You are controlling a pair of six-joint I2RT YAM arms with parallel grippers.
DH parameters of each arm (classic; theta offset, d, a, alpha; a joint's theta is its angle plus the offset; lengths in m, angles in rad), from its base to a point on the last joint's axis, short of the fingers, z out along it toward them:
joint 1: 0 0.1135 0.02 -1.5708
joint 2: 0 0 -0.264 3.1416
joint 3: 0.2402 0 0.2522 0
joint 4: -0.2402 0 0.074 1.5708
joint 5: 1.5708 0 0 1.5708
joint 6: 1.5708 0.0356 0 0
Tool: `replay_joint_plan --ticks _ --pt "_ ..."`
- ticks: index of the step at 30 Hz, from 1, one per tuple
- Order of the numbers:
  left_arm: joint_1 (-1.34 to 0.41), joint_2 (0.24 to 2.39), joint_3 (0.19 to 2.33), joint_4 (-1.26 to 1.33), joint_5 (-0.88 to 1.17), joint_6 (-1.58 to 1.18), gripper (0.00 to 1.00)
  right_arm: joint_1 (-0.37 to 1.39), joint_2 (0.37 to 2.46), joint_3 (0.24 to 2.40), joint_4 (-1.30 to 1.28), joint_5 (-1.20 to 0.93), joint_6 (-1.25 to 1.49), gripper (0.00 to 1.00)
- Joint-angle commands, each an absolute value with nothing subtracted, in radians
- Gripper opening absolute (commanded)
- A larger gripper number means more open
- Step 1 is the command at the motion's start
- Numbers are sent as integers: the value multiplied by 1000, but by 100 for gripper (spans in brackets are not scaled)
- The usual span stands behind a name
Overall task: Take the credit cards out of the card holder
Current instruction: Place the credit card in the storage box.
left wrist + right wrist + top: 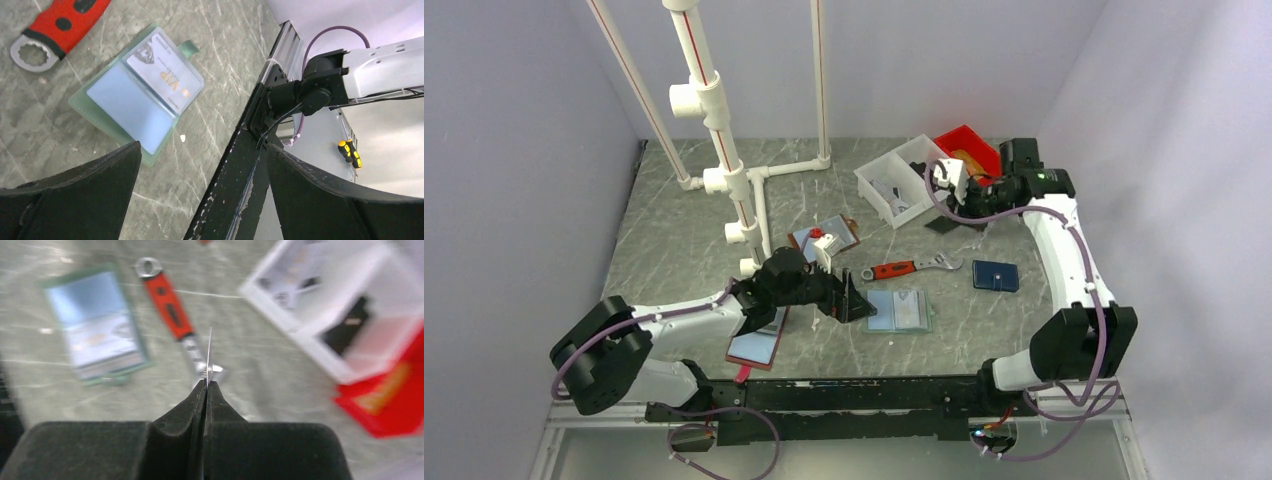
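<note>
The card holder [899, 311] lies open by the bench's near edge, just beside the empty, wide-open left gripper [854, 300], while the far-off right gripper [207, 385] pinches a thin card [209, 352].

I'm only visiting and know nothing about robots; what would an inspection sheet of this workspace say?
Surface: grey marbled tabletop, one white speck.
Job's things: mint-green-edged two-panel card holder lies open, VIP-printed card inside; thin pale card, seen edge-on, pinched by right gripper.
Clutter: red-handled wrench, dark blue wallet, brown-edged folder, maroon-edged folder, white plastic bin, red plastic bin.
Grippers: left gripper open beside card holder; right gripper shut on thin pale card.
Cables: purple cables loop along both arms.
Surroundings: white plastic pipe frame, pale walls.
</note>
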State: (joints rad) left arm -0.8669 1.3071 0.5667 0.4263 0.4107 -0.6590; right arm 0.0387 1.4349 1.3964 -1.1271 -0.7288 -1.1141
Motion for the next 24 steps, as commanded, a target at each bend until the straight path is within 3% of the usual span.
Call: replay_joint_plan --ticks 1,4,10,16,24 --pt "-857 1341 600 416 458 -677 100 23 1392 1446 -921 -606 -1344 0" --pt "-857 1333 623 377 469 -670 99 24 1456 1476 -887 -573 -1558 0" --pt "-857 1285 647 293 461 -660 99 24 1672 1671 -753 -559 -1538 0" --pt "-857 1256 664 219 431 -662 99 25 1837 1727 -614 -546 -1624 0" --pt "-857 1267 722 138 403 -644 99 5 2043 1880 -622 -642 -1781 0"
